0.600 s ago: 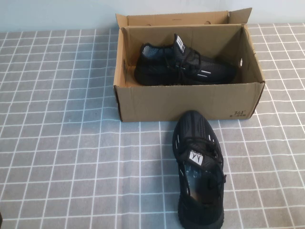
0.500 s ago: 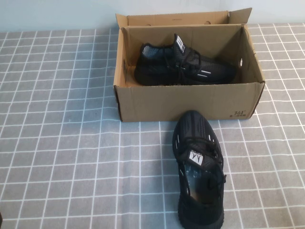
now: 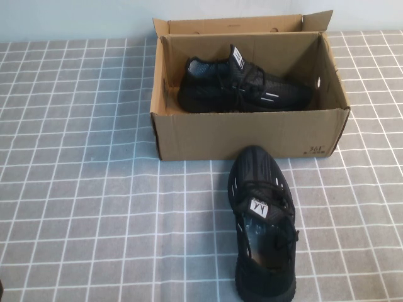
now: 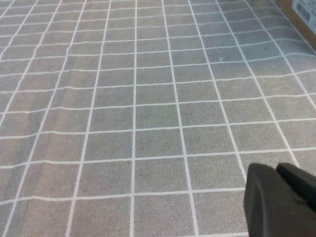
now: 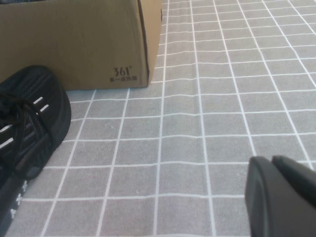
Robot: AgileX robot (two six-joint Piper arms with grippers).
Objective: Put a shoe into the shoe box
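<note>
An open cardboard shoe box [image 3: 252, 133] stands at the far middle of the table with one black shoe [image 3: 242, 88] lying inside it. A second black shoe [image 3: 262, 220] lies on the cloth just in front of the box, toe toward it; its toe also shows in the right wrist view [image 5: 27, 133], beside the box's corner [image 5: 98, 44]. My left gripper [image 4: 277, 170] is shut and empty, low over bare cloth near the front left. My right gripper [image 5: 272, 165] is shut and empty, low to the right of the loose shoe. Neither arm shows in the high view.
The table is covered by a grey cloth with a white grid [image 3: 82, 189]. A corner of the box with a label shows in the left wrist view [image 4: 302, 12]. The box's back flap [image 3: 233, 25] stands up toward the wall.
</note>
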